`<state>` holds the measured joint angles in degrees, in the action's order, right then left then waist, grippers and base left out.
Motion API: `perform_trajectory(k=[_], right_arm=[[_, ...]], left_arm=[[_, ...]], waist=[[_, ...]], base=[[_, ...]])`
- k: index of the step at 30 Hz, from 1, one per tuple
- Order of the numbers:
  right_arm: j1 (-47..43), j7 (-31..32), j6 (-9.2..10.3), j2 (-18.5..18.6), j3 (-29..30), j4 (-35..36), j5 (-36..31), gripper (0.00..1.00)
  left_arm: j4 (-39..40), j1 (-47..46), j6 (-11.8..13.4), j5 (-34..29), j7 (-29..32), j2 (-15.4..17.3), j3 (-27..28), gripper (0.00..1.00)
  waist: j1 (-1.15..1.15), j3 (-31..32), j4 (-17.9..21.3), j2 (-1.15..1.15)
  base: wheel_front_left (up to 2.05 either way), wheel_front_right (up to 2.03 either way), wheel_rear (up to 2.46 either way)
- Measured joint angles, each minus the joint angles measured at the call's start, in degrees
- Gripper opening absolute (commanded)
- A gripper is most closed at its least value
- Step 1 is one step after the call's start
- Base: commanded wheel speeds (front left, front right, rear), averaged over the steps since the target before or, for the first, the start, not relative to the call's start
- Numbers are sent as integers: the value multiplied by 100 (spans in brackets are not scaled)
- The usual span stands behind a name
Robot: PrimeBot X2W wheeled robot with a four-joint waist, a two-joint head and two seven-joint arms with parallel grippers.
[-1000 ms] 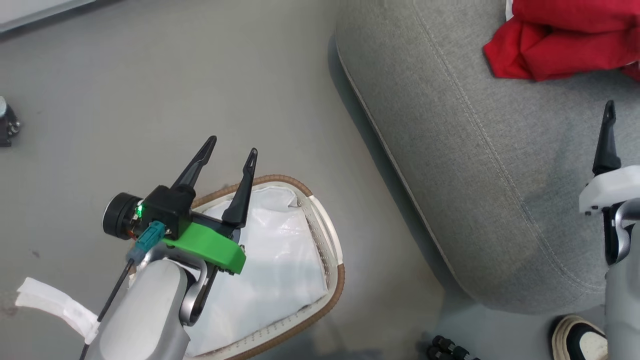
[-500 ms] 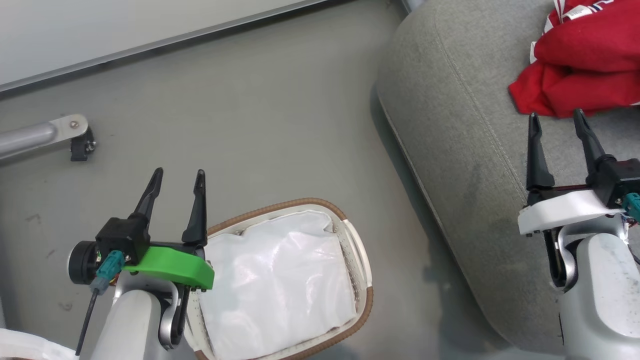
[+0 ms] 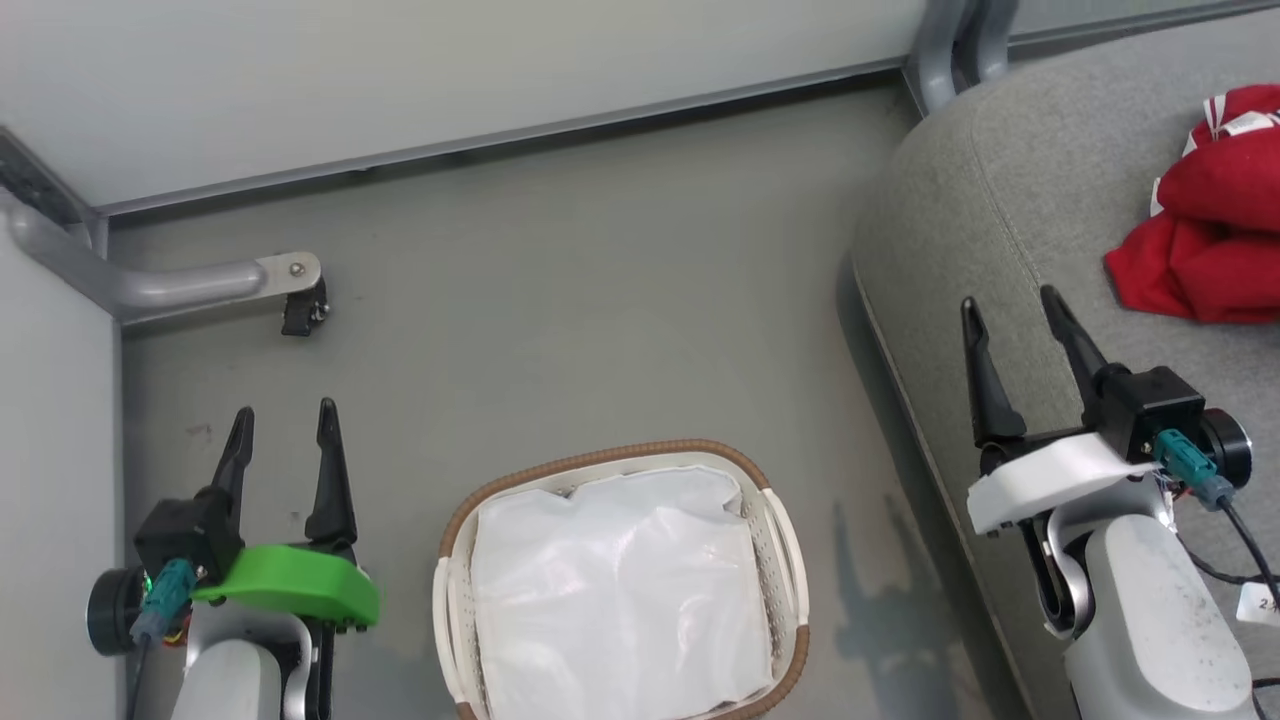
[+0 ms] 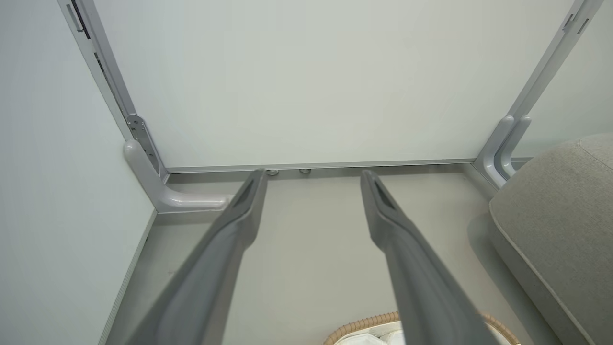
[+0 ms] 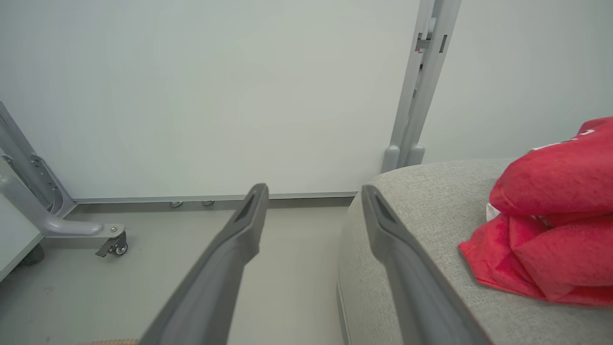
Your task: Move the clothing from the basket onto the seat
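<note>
Two grippers hang idle as I watch from above. At far left, my left gripper [image 3: 285, 408] hovers over the floor [image 3: 560, 300] beside a side wall [image 3: 50, 420], jaws apart and holding nothing. Beyond it, a metal partition foot with a small caster [image 3: 300, 312] juts out, well apart from the work. At centre, the basket [image 3: 610, 455] sits on the floor with its white liner [image 3: 620, 590] showing inside; I see no red in it. To the right, my right gripper [image 3: 1008, 298] hangs above the edge of the seat [image 3: 1000, 180], jaws likewise spread and empty. At far right, the clothing [image 3: 1200, 260] lies bunched on the seat, near that gripper but not touching it. I judge the move done: nothing blocks either arm, and little seems left beyond pulling back.
</note>
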<state>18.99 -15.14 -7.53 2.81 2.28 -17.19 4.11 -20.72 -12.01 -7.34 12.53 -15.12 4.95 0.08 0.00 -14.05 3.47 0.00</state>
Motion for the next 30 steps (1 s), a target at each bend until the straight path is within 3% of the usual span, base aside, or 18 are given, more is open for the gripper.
perform_trajectory(k=[23,24,30], right_arm=[[-1259,1,1,-2,-75,-204,66,100],[-1260,0,0,-5,-76,-212,74,0],[-1363,55,0,-70,-79,-494,120,0]], left_arm=[[40,1298,-1,178,0,-111,-25,100],[29,1300,0,203,-1,-113,-46,0],[-231,1314,1,237,30,-188,-44,0]], waist=[[0,1167,-279,0],[0,1183,-286,0],[0,1189,-288,0]], base=[[0,0,0],[0,0,0],[0,0,0]])
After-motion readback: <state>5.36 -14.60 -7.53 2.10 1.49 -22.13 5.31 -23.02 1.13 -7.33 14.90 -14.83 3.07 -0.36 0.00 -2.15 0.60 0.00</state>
